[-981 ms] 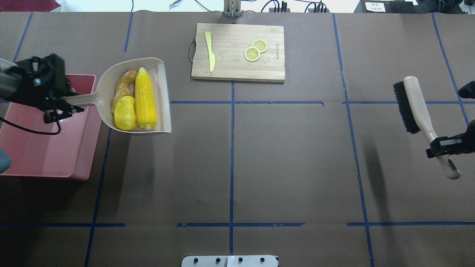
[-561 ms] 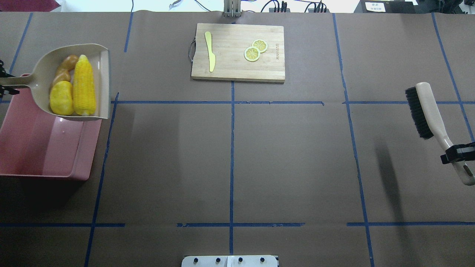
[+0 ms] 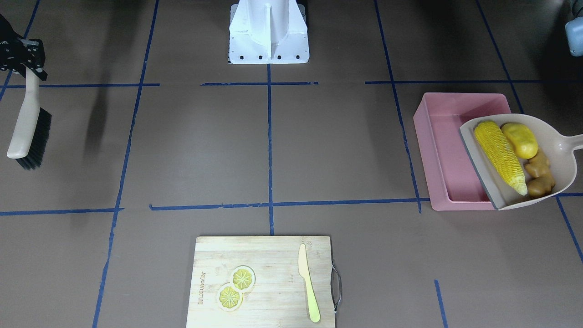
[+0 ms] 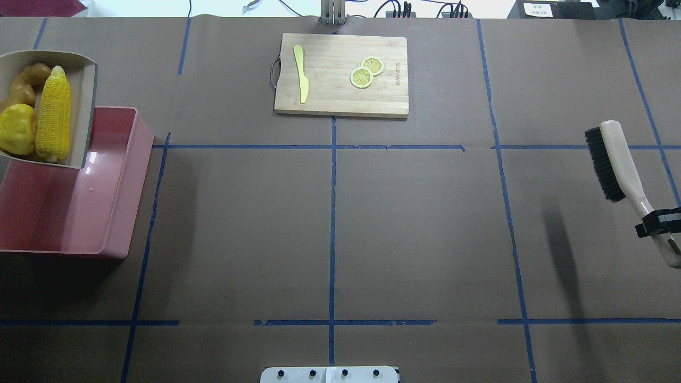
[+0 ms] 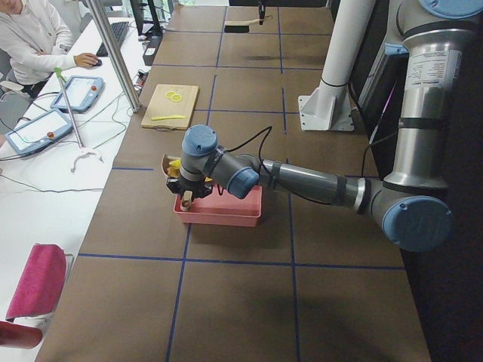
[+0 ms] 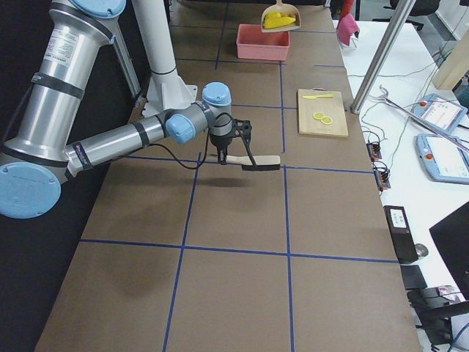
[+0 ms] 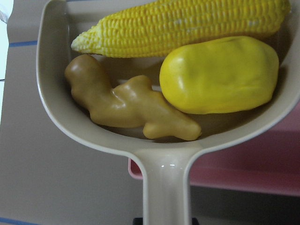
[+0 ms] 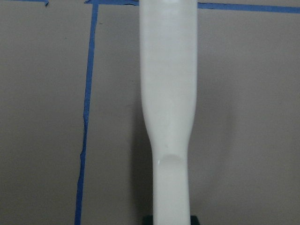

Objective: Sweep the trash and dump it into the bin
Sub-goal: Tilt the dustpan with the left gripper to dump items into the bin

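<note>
The beige dustpan (image 4: pixel 83 119) hangs level over the far end of the pink bin (image 4: pixel 80 213). In it lie the corn cob (image 4: pixel 53 114), the yellow potato-like lump (image 4: pixel 16 137) and the tan ginger root (image 4: pixel 24 85). The left wrist view shows all three, corn (image 7: pixel 187 26), lump (image 7: pixel 218 75) and ginger (image 7: pixel 126 105), with the pan's handle (image 7: pixel 166 187) running into my left gripper (image 5: pixel 185 197), which is shut on it. My right gripper (image 4: pixel 659 222) is shut on the handle of a black-bristled brush (image 4: pixel 617 159), held above the table at the far right.
A wooden cutting board (image 4: pixel 340 96) at the back middle carries a pale yellow-green knife (image 4: pixel 301 74) and two lemon slices (image 4: pixel 366 72). The robot's base plate (image 4: pixel 330 375) sits at the near edge. Blue tape lines cross the brown table.
My left arm has carried the loaded dustpan leftwards until it hangs over the bin's far end; its gripper has left the overhead view. The brush has shifted slightly to the right.
</note>
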Controlling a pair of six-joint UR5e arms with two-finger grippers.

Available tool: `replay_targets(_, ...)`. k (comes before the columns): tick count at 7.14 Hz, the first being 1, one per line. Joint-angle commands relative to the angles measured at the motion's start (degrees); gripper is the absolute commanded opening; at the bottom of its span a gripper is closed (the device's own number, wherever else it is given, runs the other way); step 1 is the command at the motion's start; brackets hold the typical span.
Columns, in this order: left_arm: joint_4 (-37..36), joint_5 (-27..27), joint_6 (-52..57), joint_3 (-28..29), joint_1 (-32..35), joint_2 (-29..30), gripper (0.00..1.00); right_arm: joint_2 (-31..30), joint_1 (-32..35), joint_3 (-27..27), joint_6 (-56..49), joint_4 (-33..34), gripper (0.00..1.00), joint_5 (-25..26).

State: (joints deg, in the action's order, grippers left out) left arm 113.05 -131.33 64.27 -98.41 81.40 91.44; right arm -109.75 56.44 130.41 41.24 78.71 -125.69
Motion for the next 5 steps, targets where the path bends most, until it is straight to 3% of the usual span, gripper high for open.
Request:
replay_targets(1,0.0,3.8,7.7,-0.3,1.0,-0.7,0.06,0.0,0.0,-0.2,0.1,0.0,0.01,0.0)
replay_targets(4,-0.3,16.5,22.4,-1.5,0.8,-1.5,0.06,0.0,0.0,-0.1,0.8,-0.1,0.01,-0.1)
replay_targets(5,-2.6,16.8,25.1,-1.6,0.4,-1.2,0.06,0.0,0.0,-0.1,0.8,-0.1,0.01,-0.1)
